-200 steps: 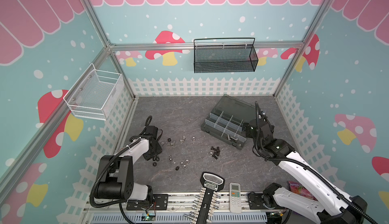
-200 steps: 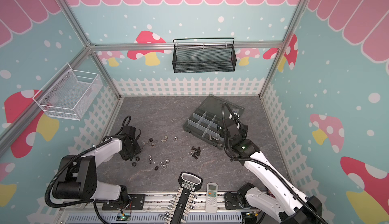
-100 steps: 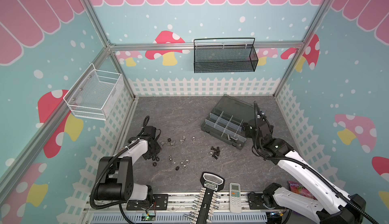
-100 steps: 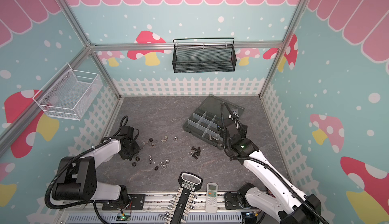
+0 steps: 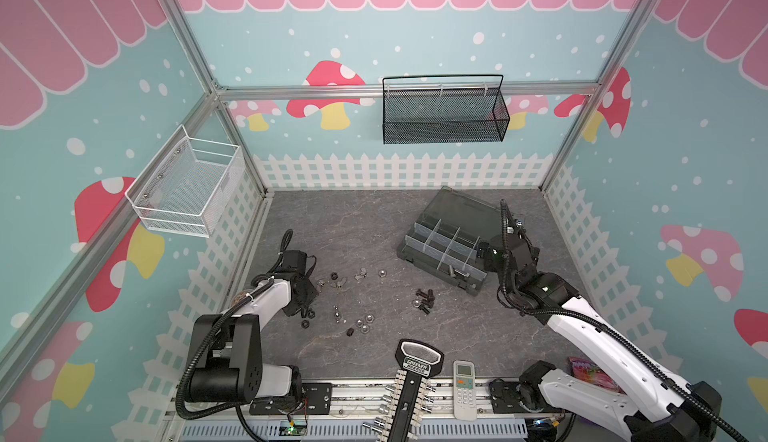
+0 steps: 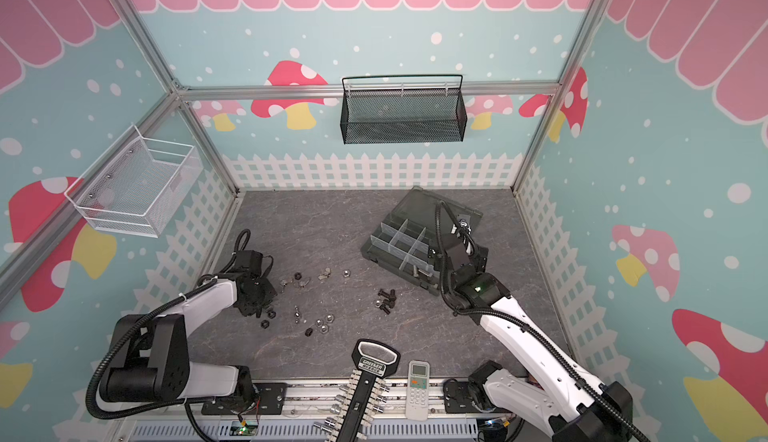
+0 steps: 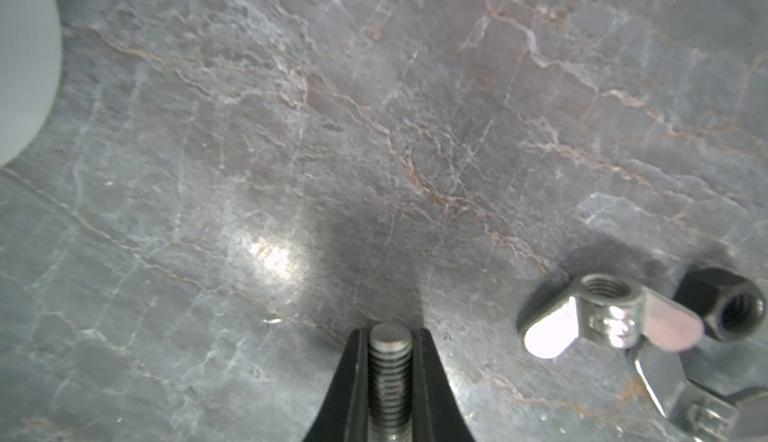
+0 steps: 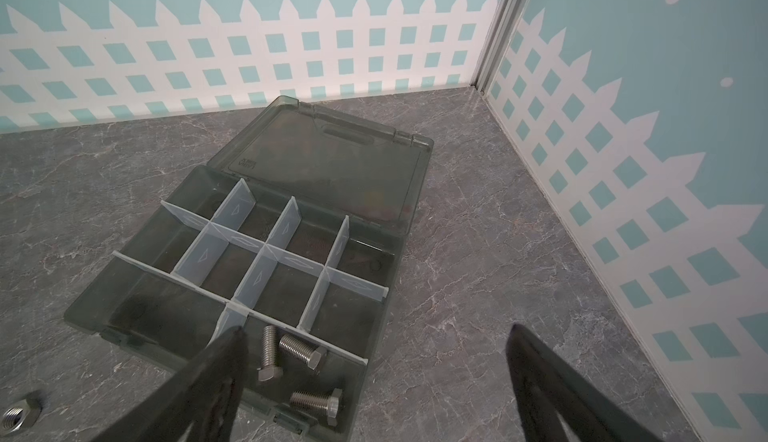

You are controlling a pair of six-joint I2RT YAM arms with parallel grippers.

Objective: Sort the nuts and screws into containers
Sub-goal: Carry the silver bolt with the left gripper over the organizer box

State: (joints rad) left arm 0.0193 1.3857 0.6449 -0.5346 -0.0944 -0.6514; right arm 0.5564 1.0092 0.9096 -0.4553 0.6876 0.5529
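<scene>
Your left fingers (image 7: pixel 353 381) clamp a ribbed silver screw (image 7: pixel 390 361) over the veined grey worktop (image 7: pixel 374 128); your right fingers (image 8: pixel 208 381) gape by the translucent, divided organiser (image 5: pixel 419 255) at 2 o'clock.

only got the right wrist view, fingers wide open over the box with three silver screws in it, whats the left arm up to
Observer: The left fingers are shut on a silver screw, low over the table.
Operator: any black ones not sorted yet
Observer: Yes, black screws lie loose on the table, apart from the organiser box.
Operator: whats closest to that left grip
Observer: A silver wing nut lies beside a black nut, close to the held screw.
</scene>
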